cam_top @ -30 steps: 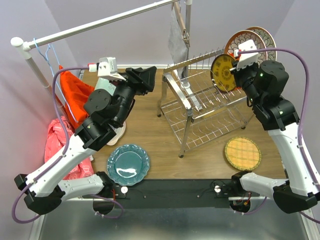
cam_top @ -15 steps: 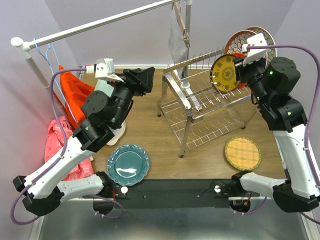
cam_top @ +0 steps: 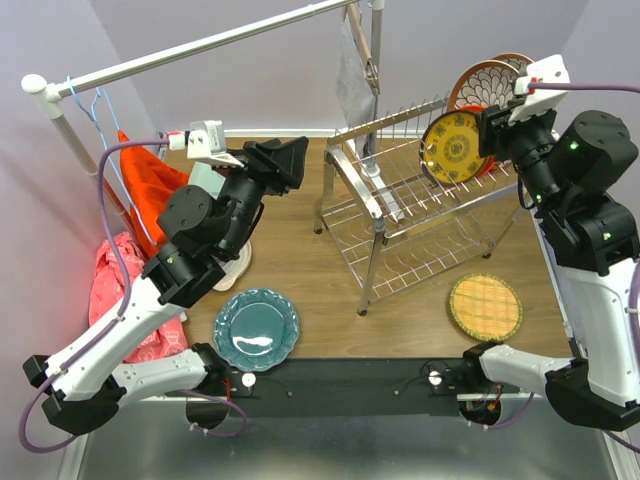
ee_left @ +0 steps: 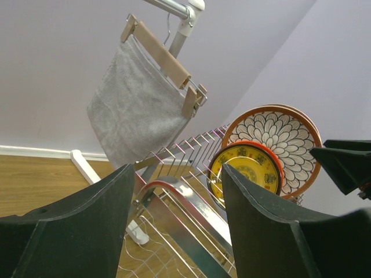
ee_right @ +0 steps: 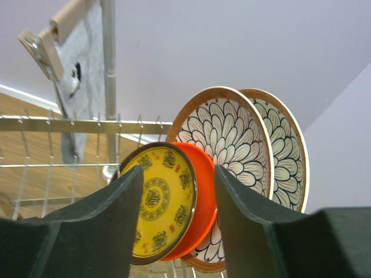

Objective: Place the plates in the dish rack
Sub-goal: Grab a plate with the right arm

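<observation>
on the dish rack (cam_top: 385, 205), four plates (cam_top: 455, 147) are slotted; the right end effector (ee_right: 177, 174) is held wide, empty, beside them. next, the woven plate (cam_top: 485, 307) must be fetched.

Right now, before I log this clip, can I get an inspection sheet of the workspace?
Surface: wooden table; no spills seen.
Job's things: dish rack holds dark-yellow patterned plate, orange plate and two floral plates upright; teal plate and yellow woven plate lie flat on table.
Clutter: orange cloth, pink cloth at left edge.
Grippers: left gripper open, empty; right gripper open, empty, beside racked plates.
Cables: purple cable along each arm.
Surroundings: white clothes rail, grey cloth on wooden hanger.
</observation>
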`<state>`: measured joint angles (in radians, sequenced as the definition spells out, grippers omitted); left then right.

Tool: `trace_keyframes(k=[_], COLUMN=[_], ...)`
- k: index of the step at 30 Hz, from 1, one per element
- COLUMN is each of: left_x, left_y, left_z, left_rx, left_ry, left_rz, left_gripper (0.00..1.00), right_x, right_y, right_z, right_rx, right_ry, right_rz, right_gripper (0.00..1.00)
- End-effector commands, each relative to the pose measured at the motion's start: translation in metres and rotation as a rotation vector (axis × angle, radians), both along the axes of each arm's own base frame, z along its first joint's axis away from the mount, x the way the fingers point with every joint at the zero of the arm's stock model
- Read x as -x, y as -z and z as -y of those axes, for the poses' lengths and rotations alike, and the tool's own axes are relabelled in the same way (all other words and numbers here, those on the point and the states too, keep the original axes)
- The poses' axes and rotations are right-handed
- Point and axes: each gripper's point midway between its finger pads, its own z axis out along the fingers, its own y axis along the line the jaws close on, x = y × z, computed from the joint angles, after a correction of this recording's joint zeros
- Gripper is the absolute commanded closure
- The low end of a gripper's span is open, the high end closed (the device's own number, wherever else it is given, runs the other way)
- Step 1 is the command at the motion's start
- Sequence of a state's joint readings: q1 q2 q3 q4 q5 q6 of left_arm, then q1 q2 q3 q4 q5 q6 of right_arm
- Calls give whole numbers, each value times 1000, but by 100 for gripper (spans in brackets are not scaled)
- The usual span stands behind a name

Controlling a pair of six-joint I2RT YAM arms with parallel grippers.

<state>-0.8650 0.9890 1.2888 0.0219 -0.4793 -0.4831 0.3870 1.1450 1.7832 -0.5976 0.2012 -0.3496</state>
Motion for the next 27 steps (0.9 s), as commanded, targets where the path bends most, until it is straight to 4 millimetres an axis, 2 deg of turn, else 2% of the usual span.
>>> trace_keyframes(k=[1,4,8,12,18,21,27], left_x=[8,12,17,24,36,39,40], left_y=[-6,-7,-9,-18,-29,-31,-24], left_z=[-1,0,8,18,35,40,36], left_rx=[21,33,22,-4,-45,-57,-67], left_ry=[37,59,117,183,284,314,306], left_rz=[35,44,62,99,154,162,132], left_gripper=[27,23,22,22,22,22,22], right_x=[17,22,28,39,63,72,87], right_y=[-17,-20,-15,-6,-3,7,13], right_z=[8,23,55,78,112,121,124], right_rx=[-79,-130,-220,-272,-335,-350,-397], right_ry=[-13,27,146,243,401,444,450], right_rz=[11,4,-6,-13,11,0,-9], right_gripper=[37,37,39,42,43,43,43])
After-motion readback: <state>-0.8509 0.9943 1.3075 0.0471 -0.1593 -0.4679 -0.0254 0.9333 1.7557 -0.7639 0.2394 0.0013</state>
